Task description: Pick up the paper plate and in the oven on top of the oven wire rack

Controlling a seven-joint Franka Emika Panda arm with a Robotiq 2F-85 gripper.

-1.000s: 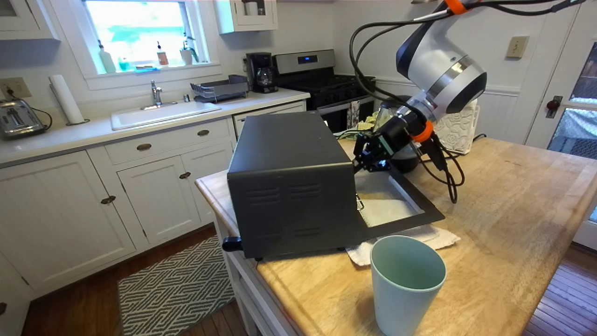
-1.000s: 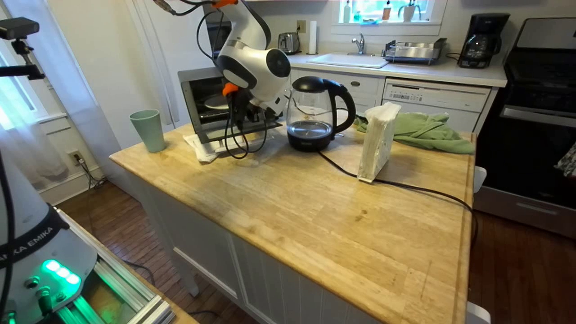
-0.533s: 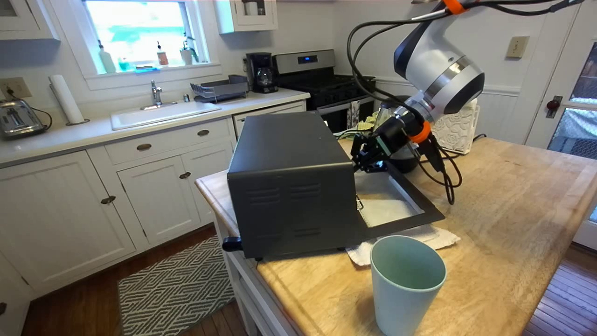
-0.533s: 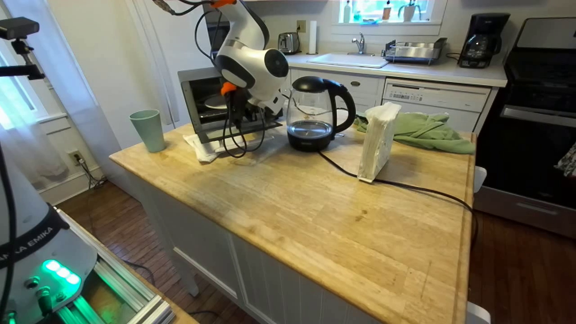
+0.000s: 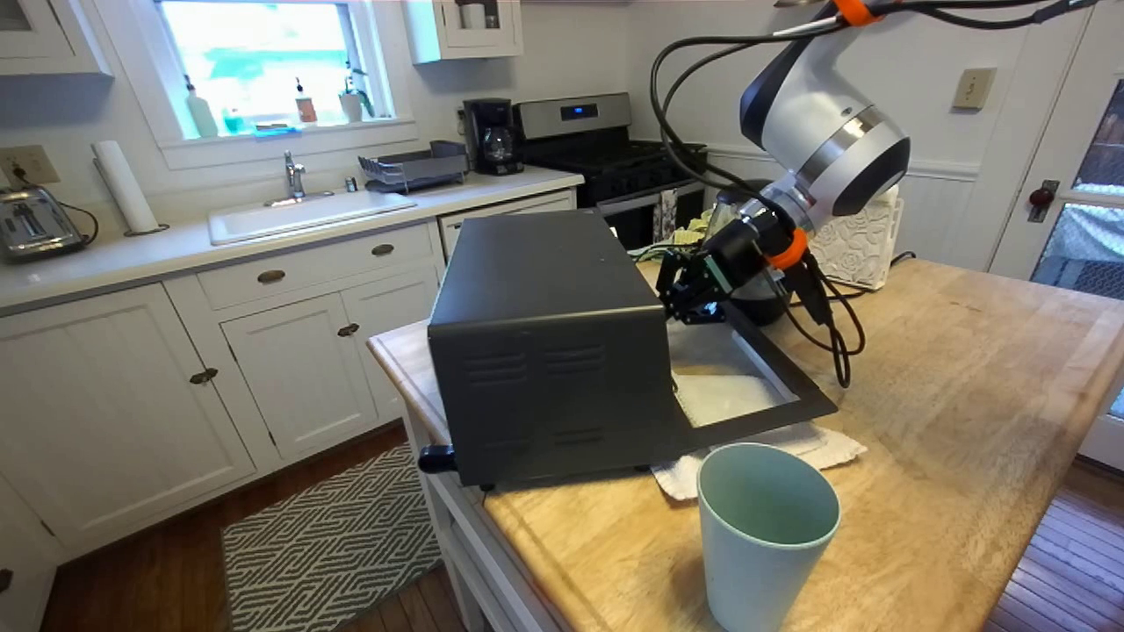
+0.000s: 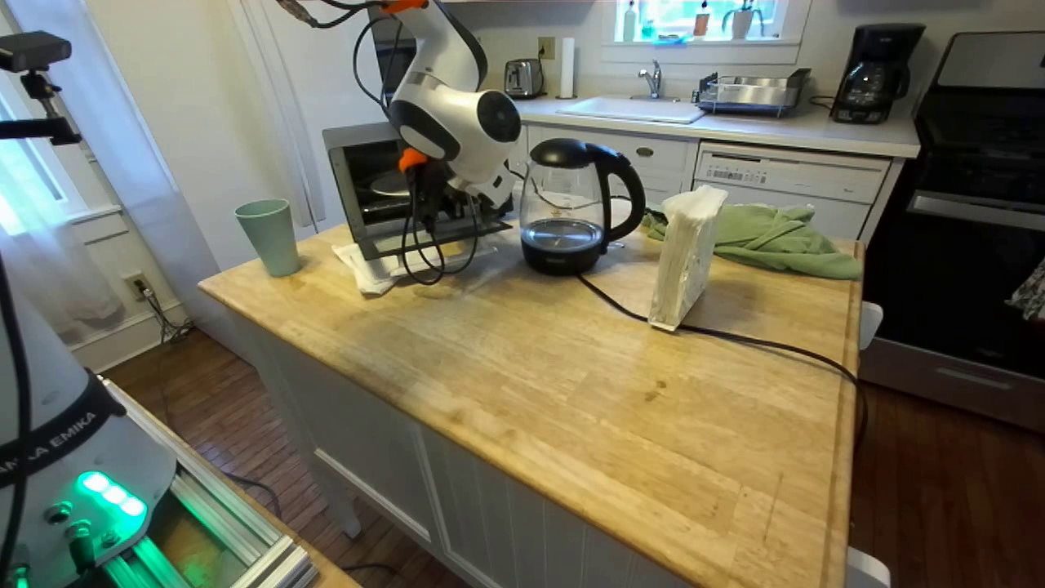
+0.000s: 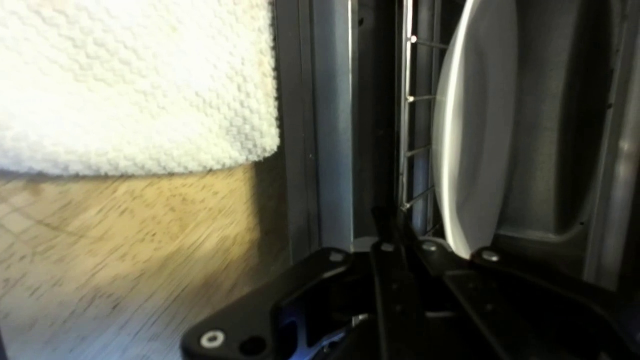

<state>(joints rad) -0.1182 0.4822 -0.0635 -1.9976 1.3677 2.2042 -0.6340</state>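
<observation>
Across the kitchen, from left to right in an exterior view, I see a toaster [image 5: 37, 224], a roll of paper towels [image 5: 126, 187], a sink [image 5: 307, 218] below a bright window [image 5: 263, 53], a dish rack [image 5: 417, 167], a coffee maker [image 5: 493, 136] and a steel and black range [image 5: 575, 112]. Nearer stands the wooden bench [image 5: 983, 369]. On it, at the left, sits the oven [image 5: 553, 395], matte black and boxy, its glass door [image 5: 762, 423] let down toward the right over a white cloth [image 5: 843, 449]. A teal cup [image 5: 764, 562] stands upright in front of the door, apart from it. My arm [image 5: 817, 140] slants down from the upper right toward the oven's mouth. In an exterior view, a glass kettle [image 6: 563, 200], a holder of white napkins [image 6: 686, 261] and a crumpled green cloth [image 6: 784, 241] follow to the right of my arm.

In the wrist view the textured white cloth lies at the left, then come the dark front edge of the oven and its wire rack [image 7: 411, 99]. Farther right, inside the oven, the paper plate [image 7: 480, 130] rests on that rack, its pale rim catching the light. My gripper [image 7: 394, 220] shows at the bottom of the view with its fingers together, their tips just beside the rack's front edge and near the plate; I cannot tell whether they touch the rack
</observation>
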